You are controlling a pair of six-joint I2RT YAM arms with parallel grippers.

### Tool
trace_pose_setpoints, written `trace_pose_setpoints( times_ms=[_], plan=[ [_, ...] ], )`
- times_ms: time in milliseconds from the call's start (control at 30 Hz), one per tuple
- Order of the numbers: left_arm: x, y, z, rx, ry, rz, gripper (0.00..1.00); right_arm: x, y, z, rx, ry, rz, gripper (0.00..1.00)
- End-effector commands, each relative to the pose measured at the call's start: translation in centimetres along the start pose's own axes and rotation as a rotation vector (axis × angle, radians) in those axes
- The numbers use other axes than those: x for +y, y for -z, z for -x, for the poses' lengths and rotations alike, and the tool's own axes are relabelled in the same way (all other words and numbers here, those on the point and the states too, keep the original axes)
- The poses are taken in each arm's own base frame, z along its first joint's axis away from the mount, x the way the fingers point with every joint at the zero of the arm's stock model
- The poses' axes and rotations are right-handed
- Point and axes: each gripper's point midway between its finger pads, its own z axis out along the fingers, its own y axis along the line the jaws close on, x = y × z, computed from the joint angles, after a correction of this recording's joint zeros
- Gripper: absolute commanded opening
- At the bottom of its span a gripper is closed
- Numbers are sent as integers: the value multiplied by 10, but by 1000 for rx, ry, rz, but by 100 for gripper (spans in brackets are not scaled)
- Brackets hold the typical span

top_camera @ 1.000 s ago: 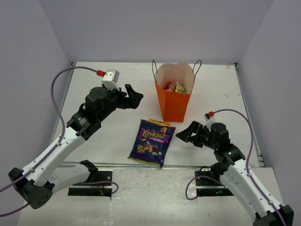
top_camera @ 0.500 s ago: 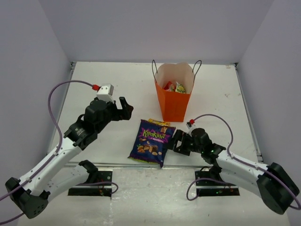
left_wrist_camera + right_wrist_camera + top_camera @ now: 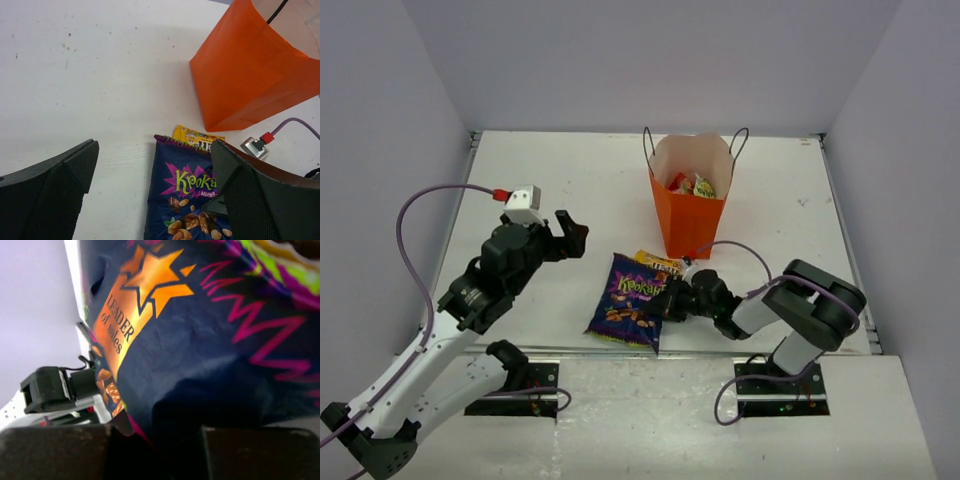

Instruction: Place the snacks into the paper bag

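The dark purple nut bag [image 3: 628, 300] [image 3: 185, 200] lies in front of the orange paper bag [image 3: 688, 215] [image 3: 245, 75]. My right gripper [image 3: 665, 300] [image 3: 155, 435] lies low on the table and is shut on the nut bag's right edge [image 3: 200, 340], which fills its view. A small yellow pack [image 3: 658, 263] [image 3: 197, 137] pokes out from behind the nut bag's top edge. A red packet [image 3: 678, 182] and a green-yellow wrapper [image 3: 703, 186] show inside the paper bag. My left gripper [image 3: 570, 232] [image 3: 154, 150] hovers open to the left of the nut bag, holding nothing.
The paper bag stands upright with black cord handles [image 3: 738, 140]. My right arm's purple cable [image 3: 730, 245] loops just in front of it. The table's near edge [image 3: 620, 350] runs close below the nut bag. Walls enclose the table on three sides.
My right arm reached left and down to the nut bag and its jaws closed on the bag's right edge, nudging the bag left. My left arm drew back to the left, still open.
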Motion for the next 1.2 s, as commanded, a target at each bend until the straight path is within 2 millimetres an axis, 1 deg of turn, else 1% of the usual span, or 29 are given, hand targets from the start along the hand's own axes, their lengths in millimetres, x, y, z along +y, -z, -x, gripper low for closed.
trace_pose_setpoints(
  times_ms=[0, 33, 67, 100, 133, 200, 233, 267, 300, 333, 367, 400, 433, 467, 500, 567, 600, 667, 700, 767, 800, 867, 900, 933, 967, 1000, 1067, 1100, 1167],
  plan=[
    [12, 8, 3, -26, 4, 47, 100, 3, 8, 1, -53, -21, 50, 0],
    [14, 9, 2, -22, 4, 51, 100, 14, 17, 9, -107, 16, 77, 0],
    [15, 11, 4, -32, 7, 53, 100, 5, 21, 7, -111, 27, 26, 0],
    [15, 11, 3, -31, 5, 55, 100, 8, 26, 11, -138, 49, 15, 0],
    [16, 11, 3, -34, 6, 55, 100, 12, 30, 22, -210, 96, -6, 0],
    [16, 11, 4, -38, 8, 55, 100, 26, 48, 22, -244, 164, -32, 0],
    [15, 11, 5, -40, 13, 50, 100, 45, 54, 31, -284, 214, -18, 0],
    [13, 10, 3, -35, 12, 44, 100, 41, 61, 32, -300, 246, -70, 0],
    [12, 9, 4, -38, 15, 39, 100, 74, 77, 44, -350, 298, 0, 0],
    [11, 9, 4, -37, 17, 33, 100, 87, 85, 48, -367, 331, 13, 0],
    [9, 7, 2, -28, 17, 29, 100, 85, 92, 49, -360, 372, -27, 0],
    [9, 6, 2, -27, 17, 27, 100, 123, 108, 59, -396, 415, 29, 0],
    [7, 5, 3, -30, 18, 23, 100, 134, 116, 65, -408, 505, 9, 0],
    [6, 4, 2, -24, 19, 17, 100, 123, 124, 69, -390, 547, -93, 0],
    [5, 4, 2, -24, 19, 15, 100, 157, 140, 80, -430, 580, -63, 0],
    [3, 3, 2, -25, 23, 6, 100, 165, 155, 90, -445, 677, -127, 0],
    [3, 4, 3, -27, 23, 5, 100, 189, 169, 99, -488, 724, -101, 0],
    [3, 5, 3, -28, 25, 4, 100, 206, 182, 106, -515, 757, -98, 0],
    [4, 5, 3, -29, 26, 4, 100, 228, 195, 111, -541, 789, -65, 0],
    [3, 7, 5, -35, 30, 1, 100, 243, 203, 117, -557, 814, -67, 0],
    [4, 8, 4, -35, 30, 1, 100, 263, 216, 123, -594, 835, -41, 0],
    [3, 9, 6, -42, 34, -5, 100, 275, 218, 132, -617, 864, -62, 0],
    [3, 10, 7, -43, 35, -7, 100, 292, 229, 138, -654, 880, -48, 0],
    [3, 11, 7, -44, 35, -7, 100, 297, 233, 145, -680, 880, -66, 0],
    [3, 11, 7, -45, 36, -8, 100, 298, 226, 149, -669, 896, -98, 0],
    [3, 12, 7, -44, 35, -7, 100, 311, 236, 156, -701, 910, -92, 0],
    [4, 14, 7, -46, 36, -7, 100, 313, 234, 169, -727, 912, -138, 0],
    [4, 15, 7, -46, 36, -7, 100, 322, 241, 175, -752, 911, -132, 0],
    [5, 16, 6, -46, 36, -7, 100, 323, 246, 189, -775, 901, -158, 0]
  ],
)
